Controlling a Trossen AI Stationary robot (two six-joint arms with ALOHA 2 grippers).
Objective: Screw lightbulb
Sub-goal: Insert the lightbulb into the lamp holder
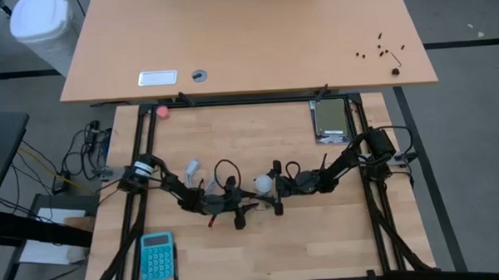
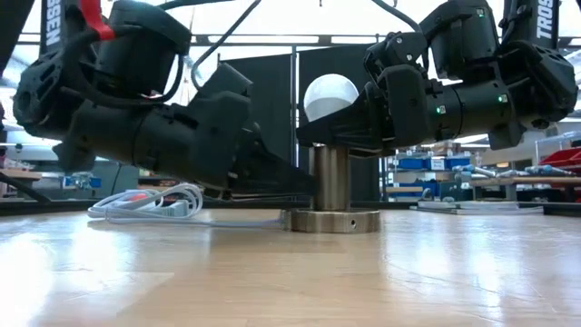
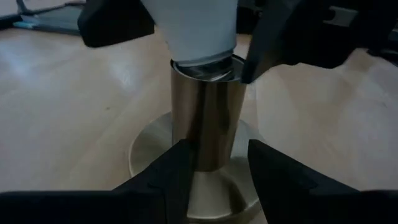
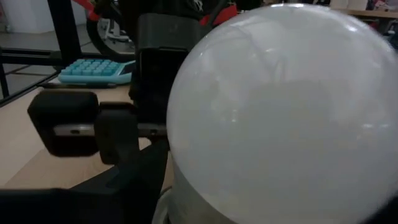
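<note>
Currently right hand [image 2: 349, 123] grips the lightbulb [image 2: 331, 95] seated atop the socket [image 2: 331, 182]; left hand [image 3: 217, 168] moves in around the socket post below.

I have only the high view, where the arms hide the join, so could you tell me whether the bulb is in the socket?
Observer: At table height, the bulb has its neck at the top of the socket, with the globe clear above it.
Operator: Is the left pincer holding anything?
Observer: Not yet; the left pincer is moving in around the socket's post, low near the base.
Operator: And the right?
Observer: The right pincer grips the bulb just below the globe.
</note>
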